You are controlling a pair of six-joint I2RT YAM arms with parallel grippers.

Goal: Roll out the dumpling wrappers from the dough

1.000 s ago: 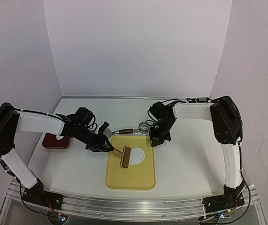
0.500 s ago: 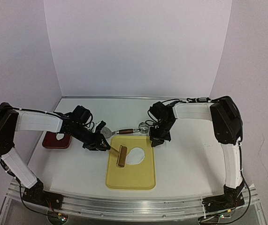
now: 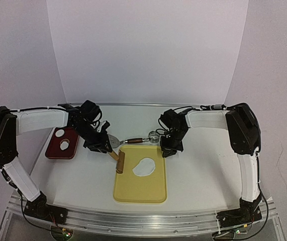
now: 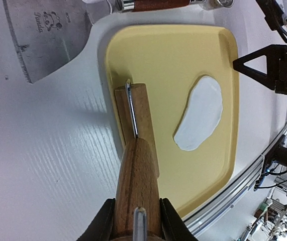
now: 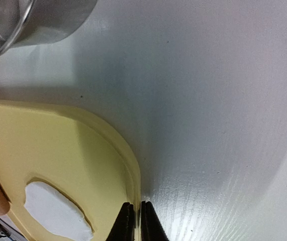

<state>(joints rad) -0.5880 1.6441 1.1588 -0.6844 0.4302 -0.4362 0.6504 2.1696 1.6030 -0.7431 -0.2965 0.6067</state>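
Your left gripper point(image 4: 137, 222) is clamped on the handle of the wooden rolling pin point(image 4: 135, 150). The pin's long axis runs straight out from the fingers. Its roller lies along the left rim of the yellow plastic cutting board point(image 3: 140, 191), pointing towards the near edge of the table.

The flattened white dough sheet point(image 3: 144, 166) lies on the board, just to the right of the roller and not touching it. Its outline is irregular, and its long axis runs diagonally from near-left to far-right in the top view.

The dumpling wrappers point(image 3: 66, 146), two small white discs, sit one behind the other in the dark red square tray point(image 3: 53, 151) at the left, well away from the board. They are too small for you to tell any long axis.

Your right gripper point(image 5: 133, 221) has its fingers pressed together, with the tips at the board's far right corner rim. The steel scraper with a wooden handle point(image 3: 114, 142) and the metal ring cutter point(image 3: 154, 134) lie just beyond the board.
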